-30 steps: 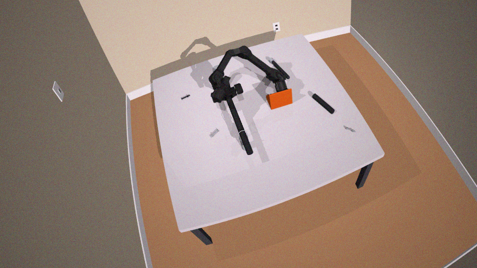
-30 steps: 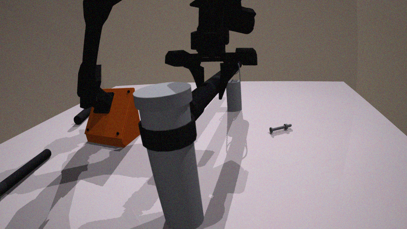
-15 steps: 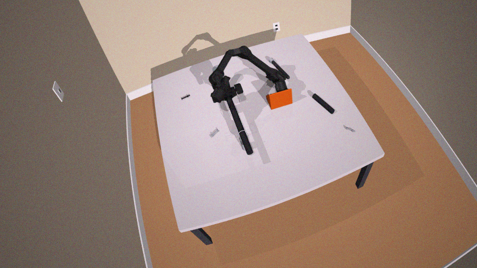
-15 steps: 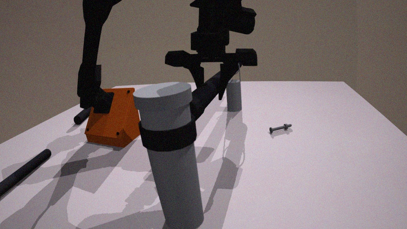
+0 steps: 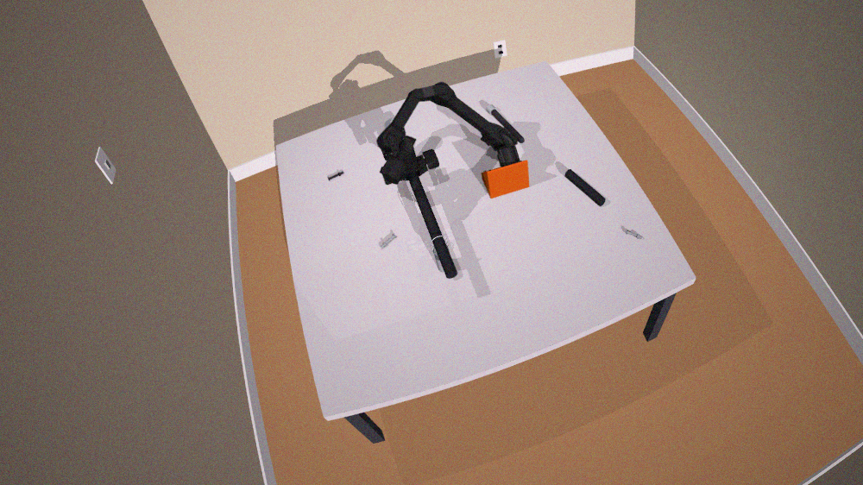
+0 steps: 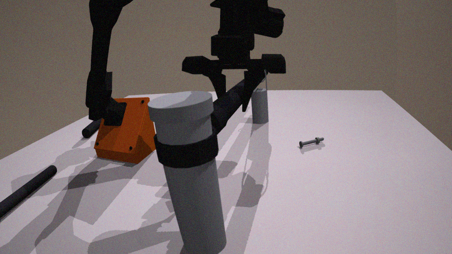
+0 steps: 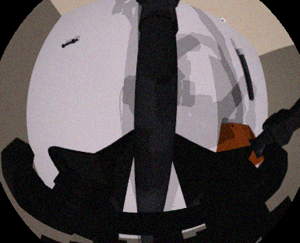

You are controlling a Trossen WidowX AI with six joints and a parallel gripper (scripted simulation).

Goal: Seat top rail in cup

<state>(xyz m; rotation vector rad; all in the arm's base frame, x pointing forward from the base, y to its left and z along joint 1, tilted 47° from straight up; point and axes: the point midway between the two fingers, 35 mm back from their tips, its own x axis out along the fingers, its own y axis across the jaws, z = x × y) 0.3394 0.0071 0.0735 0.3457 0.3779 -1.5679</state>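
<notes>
The dark top rail hangs level above the table. My gripper is shut on it from above. In the exterior view the big grey post stands closest, with the black brace band just under its cap. The rail's near end runs behind the post at band height. The cup is hidden, so I cannot tell how deep the rail sits. The small line post stands behind my gripper. The rail passes its thin loop cap.
The arm's orange base block stands beside the rail. Two loose dark rods lie beyond it. A bolt and small fittings lie on the table.
</notes>
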